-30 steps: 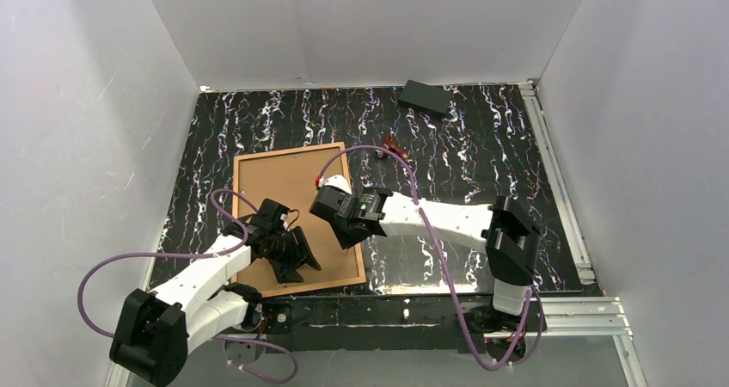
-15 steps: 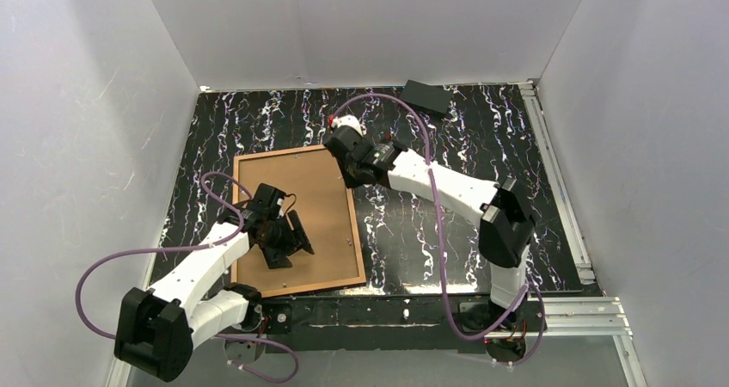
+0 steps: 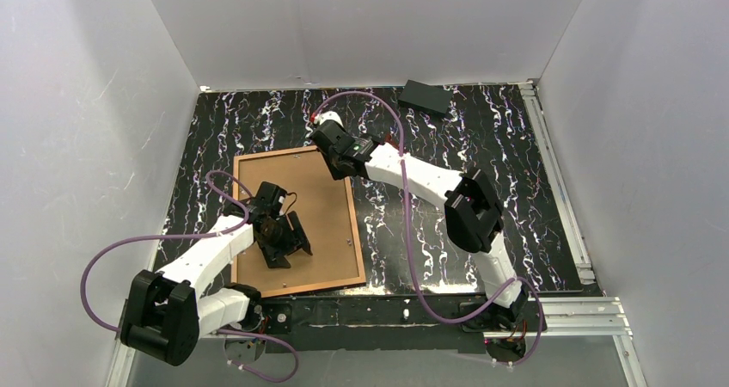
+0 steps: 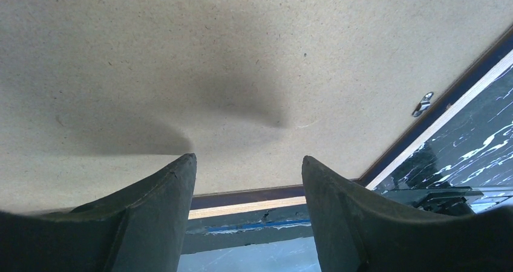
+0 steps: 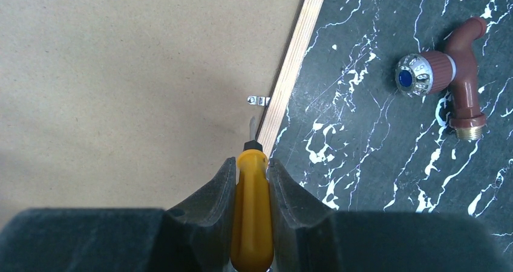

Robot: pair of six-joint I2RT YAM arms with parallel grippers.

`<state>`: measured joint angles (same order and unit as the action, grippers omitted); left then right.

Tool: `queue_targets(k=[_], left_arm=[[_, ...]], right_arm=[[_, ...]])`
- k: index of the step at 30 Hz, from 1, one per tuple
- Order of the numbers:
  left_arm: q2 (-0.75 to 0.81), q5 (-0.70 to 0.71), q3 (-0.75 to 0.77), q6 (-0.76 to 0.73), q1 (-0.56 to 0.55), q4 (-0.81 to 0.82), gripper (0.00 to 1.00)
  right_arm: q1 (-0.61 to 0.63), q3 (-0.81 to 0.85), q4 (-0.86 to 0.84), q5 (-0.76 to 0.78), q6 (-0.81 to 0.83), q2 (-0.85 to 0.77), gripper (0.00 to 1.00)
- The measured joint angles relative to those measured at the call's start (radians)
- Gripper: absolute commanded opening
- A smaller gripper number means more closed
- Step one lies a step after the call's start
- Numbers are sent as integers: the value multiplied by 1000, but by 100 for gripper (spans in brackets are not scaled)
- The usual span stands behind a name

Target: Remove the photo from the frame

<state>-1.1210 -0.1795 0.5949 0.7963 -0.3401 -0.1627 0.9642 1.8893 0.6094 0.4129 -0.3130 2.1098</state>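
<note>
The right gripper (image 5: 251, 163) is clamped on a yellow screwdriver (image 5: 251, 217). The step looks to be turning the small metal clip (image 5: 258, 100) just ahead of its blade, so keep the blade low, catch the clip's edge and swing it out over the frame (image 5: 295, 72) without gouging the board. The photo (image 5: 121, 72) lies face down, brown back up, ahead and left of those jaws; the left gripper (image 4: 247, 163), jaws apart and empty, hangs close over that same back.

Brown-backed photo (image 3: 297, 189) face-down in frame (image 3: 355, 224) — flat
</note>
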Motion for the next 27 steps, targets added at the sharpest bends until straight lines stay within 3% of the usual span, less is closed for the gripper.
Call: queue_targets(k=[27], left_arm=[[0, 0, -14, -10, 0, -1, 63]], right_arm=[[-35, 2, -37, -49, 3, 48, 1]])
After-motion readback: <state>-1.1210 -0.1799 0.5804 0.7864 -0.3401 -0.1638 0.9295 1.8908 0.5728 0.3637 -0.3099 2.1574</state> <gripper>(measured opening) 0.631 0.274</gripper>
